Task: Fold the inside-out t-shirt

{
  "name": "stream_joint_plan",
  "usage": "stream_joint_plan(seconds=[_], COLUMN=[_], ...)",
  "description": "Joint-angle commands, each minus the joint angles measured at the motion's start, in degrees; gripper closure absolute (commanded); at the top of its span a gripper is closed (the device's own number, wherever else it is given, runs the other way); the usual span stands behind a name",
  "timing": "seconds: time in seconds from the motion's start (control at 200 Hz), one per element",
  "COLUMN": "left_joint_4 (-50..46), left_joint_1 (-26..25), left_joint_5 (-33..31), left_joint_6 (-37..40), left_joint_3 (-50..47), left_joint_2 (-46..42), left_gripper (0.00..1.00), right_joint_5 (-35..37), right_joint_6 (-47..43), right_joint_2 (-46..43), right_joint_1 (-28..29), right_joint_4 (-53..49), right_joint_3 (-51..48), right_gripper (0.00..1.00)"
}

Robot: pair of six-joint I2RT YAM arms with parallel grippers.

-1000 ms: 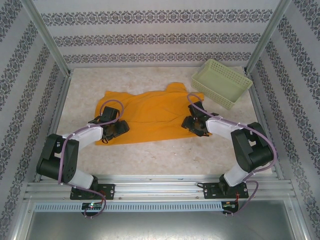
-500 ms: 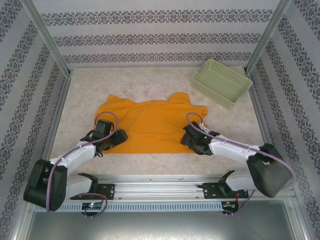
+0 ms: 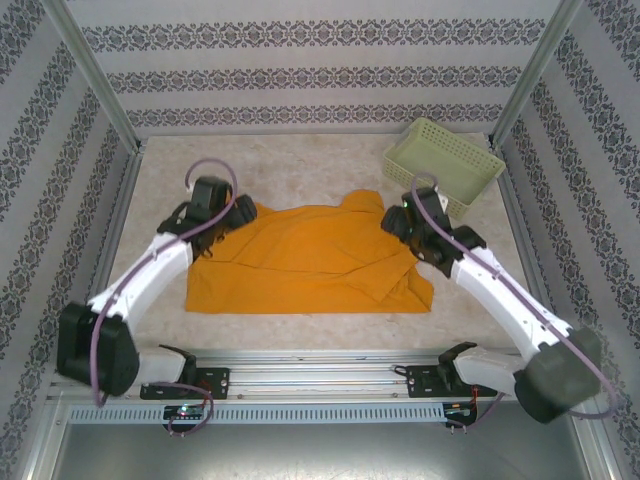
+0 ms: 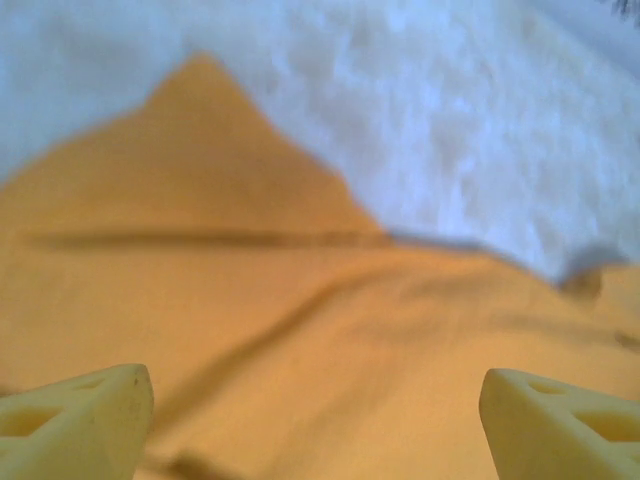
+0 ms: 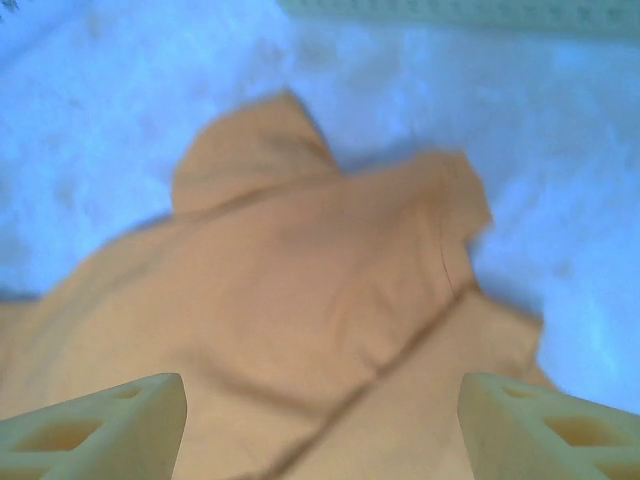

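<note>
The inside-out t-shirt (image 3: 300,265) lies spread across the middle of the table, orange-yellow, with a bunched fold at its right near corner. My left gripper (image 3: 228,214) hovers over the shirt's far left corner. In the left wrist view its jaws (image 4: 315,405) stand wide open over flat orange cloth (image 4: 250,300), nothing between them. My right gripper (image 3: 404,222) is over the far right part of the shirt, by a sleeve. In the right wrist view it (image 5: 322,415) is open too, with the shirt (image 5: 320,290) and a seam line below it.
A pale green lattice basket (image 3: 443,165) sits at the back right, close to my right gripper. Bare marbled tabletop (image 3: 300,165) runs behind the shirt. Patterned walls and metal posts close in the sides.
Both grippers have swung from the shirt's near edge out to its far edge. The shirt now lies a little nearer, with a new fold at its right near corner.
</note>
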Motion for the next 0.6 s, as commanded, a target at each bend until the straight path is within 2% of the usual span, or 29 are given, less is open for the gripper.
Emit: stream_joint_plan(seconds=[0.0,0.15,0.3,0.345,0.594], left_joint_4=[-4.1,-8.8,-11.6,-13.0,-16.0], left_joint_1=[2.6,5.6,8.6,8.7,10.1], left_joint_5=[-6.8,-8.4,-2.6,-2.9,-4.4], left_joint_6=[5.4,7.2,8.2,8.7,10.3], left_joint_3=[8.5,21.2,29.5,32.4,40.5], left_joint_2=[10.3,24.1,34.9,38.0,47.6], left_gripper=[0.08,0.09,0.16,0.18,0.21], right_joint_5=[-3.0,-4.2,-7.0,-7.1,-7.8], right_joint_6=[-9.0,-11.6,-12.8,-13.2,-15.7], right_joint_2=[7.0,16.4,24.3,26.7,37.0], right_joint_1=[-2.3,-4.1,-5.5,-5.6,-6.5], right_joint_4=[1.8,2.7,3.9,3.3,0.7], right_joint_3=[5.8,13.0,18.1,19.8,26.9], right_gripper=[0.28,0.28,0.29,0.29,0.29])
